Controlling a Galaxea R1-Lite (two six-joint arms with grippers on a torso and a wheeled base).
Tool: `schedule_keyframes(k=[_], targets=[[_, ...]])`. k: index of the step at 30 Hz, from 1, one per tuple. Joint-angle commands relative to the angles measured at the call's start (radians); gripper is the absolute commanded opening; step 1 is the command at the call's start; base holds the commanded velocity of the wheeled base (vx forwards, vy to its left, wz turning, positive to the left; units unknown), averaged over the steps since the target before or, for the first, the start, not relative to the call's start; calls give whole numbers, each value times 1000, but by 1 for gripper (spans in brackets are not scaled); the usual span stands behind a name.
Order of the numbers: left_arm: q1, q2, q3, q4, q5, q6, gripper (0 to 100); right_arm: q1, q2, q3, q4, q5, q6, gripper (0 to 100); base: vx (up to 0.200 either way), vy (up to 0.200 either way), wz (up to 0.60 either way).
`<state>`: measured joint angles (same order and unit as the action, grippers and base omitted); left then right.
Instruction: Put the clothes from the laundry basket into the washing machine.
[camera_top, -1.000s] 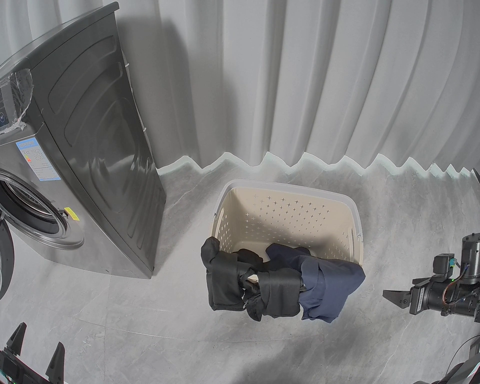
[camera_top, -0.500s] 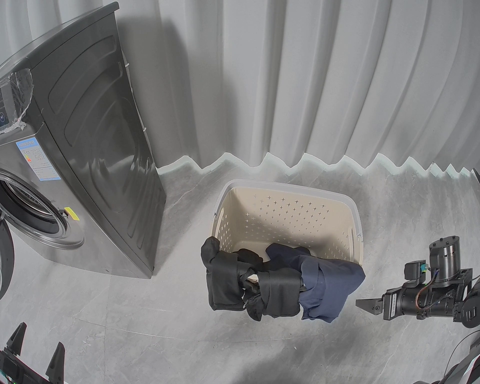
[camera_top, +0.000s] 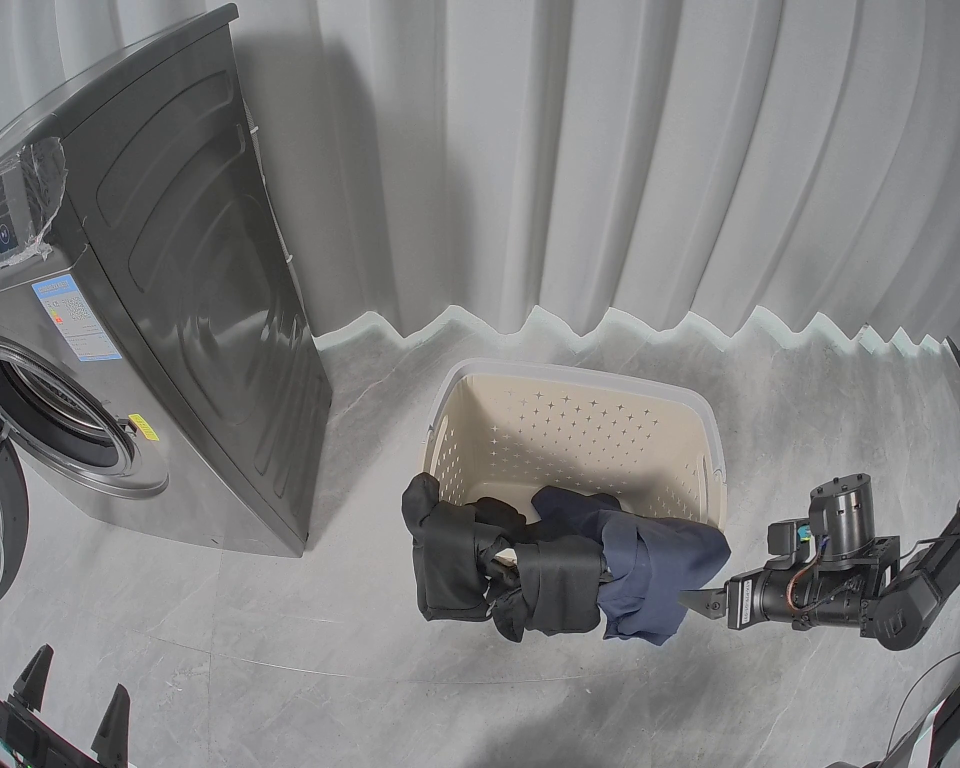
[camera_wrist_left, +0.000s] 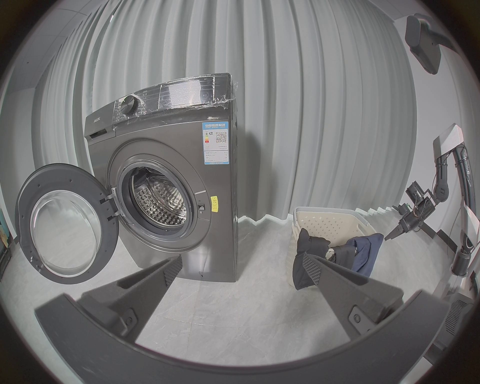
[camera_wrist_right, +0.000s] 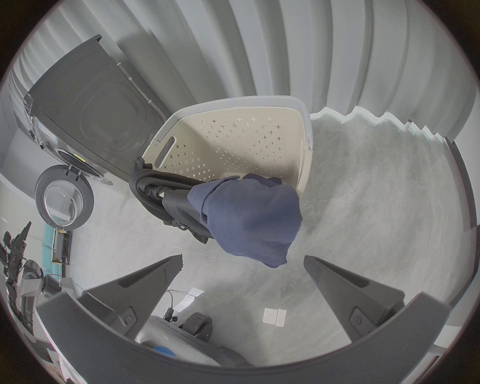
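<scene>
None of the clothes (camera_top: 560, 575) is in the washing machine (camera_top: 200, 300) yet; all drape the basket (camera_top: 580, 372), with the right gripper (camera_top: 697, 603) spread empty just beside them.

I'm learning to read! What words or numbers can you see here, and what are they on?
Blue and white label on the washing machine front: too small to read.
Yellow sticker beside its door opening: too small to read.
Small logo on its control panel: too blurred to read.
</scene>
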<state>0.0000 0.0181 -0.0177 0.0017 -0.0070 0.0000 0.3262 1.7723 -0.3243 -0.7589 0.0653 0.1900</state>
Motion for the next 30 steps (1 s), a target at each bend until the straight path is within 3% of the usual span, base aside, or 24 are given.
schedule_keyframes(k=[1,12,30], targets=[[0,-12,18,0,-1,0,100,1,121,-10,-57,-1,-3,100,0,0,0],[2,-12,18,0,1,0,100,16,225,-24,-195,-2,-4,100,0,0,0],[0,-12,18,0,-1,0,100,19,317,-98,-241,-21,-6,100,0,0,0]])
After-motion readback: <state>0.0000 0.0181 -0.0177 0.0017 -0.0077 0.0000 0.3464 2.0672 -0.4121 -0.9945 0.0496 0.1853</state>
